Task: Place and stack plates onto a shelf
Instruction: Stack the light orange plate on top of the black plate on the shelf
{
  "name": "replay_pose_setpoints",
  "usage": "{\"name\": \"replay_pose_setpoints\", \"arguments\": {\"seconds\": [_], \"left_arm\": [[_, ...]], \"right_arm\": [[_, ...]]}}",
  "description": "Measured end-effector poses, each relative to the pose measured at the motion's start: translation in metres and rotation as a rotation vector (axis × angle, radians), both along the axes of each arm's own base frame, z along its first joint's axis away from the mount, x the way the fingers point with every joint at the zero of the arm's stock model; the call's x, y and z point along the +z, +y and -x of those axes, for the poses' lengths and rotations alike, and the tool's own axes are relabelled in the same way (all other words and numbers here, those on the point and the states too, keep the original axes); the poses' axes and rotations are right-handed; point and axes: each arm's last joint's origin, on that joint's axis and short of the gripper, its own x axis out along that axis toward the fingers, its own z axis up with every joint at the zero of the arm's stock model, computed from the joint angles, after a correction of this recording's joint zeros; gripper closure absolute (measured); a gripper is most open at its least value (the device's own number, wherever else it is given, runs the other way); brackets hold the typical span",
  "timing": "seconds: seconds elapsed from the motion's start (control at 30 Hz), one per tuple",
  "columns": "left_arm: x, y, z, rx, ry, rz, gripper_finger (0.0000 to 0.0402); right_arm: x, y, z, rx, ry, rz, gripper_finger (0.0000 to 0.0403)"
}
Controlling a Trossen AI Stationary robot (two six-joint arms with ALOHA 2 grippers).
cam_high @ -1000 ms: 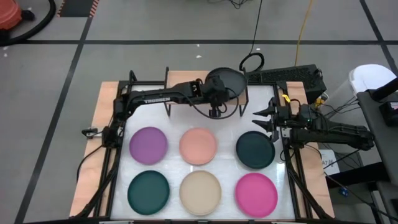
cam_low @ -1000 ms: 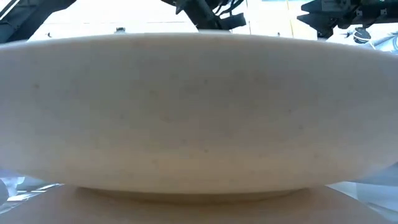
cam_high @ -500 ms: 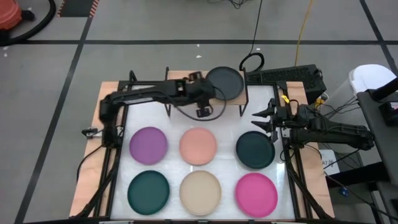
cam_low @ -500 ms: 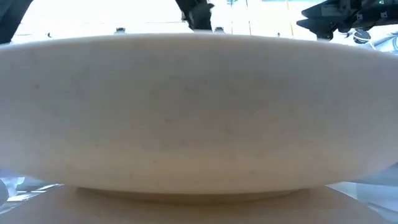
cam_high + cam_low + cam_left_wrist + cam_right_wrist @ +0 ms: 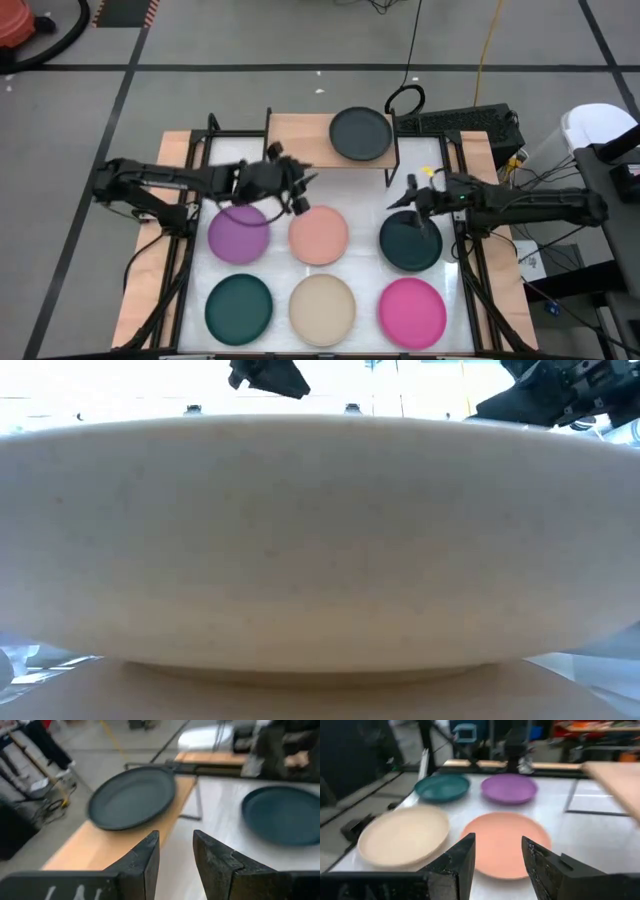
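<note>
While the small light-wood shelf with thin black legs is standing at the upper middle of the high view, one round dark grey matte plate is lying flat on its right half, and the left half is showing only bare wood. Six more round plates are sitting on the white table with wooden edges in two rows: a purple plate, a salmon pink plate and a dark teal plate in the upper row, then a second dark teal plate, a beige plate and a magenta plate below them.

The left gripper is hanging between the shelf and the purple plate, above that plate's upper right edge; its fingers are parted a little and are holding nothing. The right gripper is hovering over the upper left rim of the teal plate at middle right, also narrowly open and empty. From table height, the beige plate is filling nearly the whole frame.
</note>
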Motion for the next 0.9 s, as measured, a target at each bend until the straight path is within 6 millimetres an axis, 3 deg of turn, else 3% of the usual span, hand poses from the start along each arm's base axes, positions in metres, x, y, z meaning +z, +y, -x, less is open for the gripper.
{"name": "replay_pose_setpoints", "arguments": {"seconds": [0.1, 0.2, 0.37, 0.7, 0.9], "left_arm": [[-0.024, -0.007, 0.010, -0.032, -0.080, -0.011, 0.0278], [-0.030, -0.007, 0.022, -0.041, -0.141, -0.026, 0.0278], [-0.026, -0.003, 0.034, -0.021, -0.239, -0.002, 0.0278], [-0.022, -0.003, 0.033, -0.015, -0.282, 0.001, 0.0278], [0.003, 0.003, 0.054, 0.070, -0.405, -0.013, 0.0278]], "right_arm": [[-0.008, 0.007, -0.017, 0.057, 0.017, 0.029, 0.0261], [-0.019, 0.016, -0.034, 0.116, 0.024, 0.063, 0.0261], [-0.042, 0.032, -0.060, 0.215, 0.028, 0.147, 0.0261], [-0.086, 0.047, -0.110, 0.298, 0.208, 0.241, 0.0261], [-0.101, 0.049, -0.124, 0.312, 0.262, 0.258, 0.0261]]}}
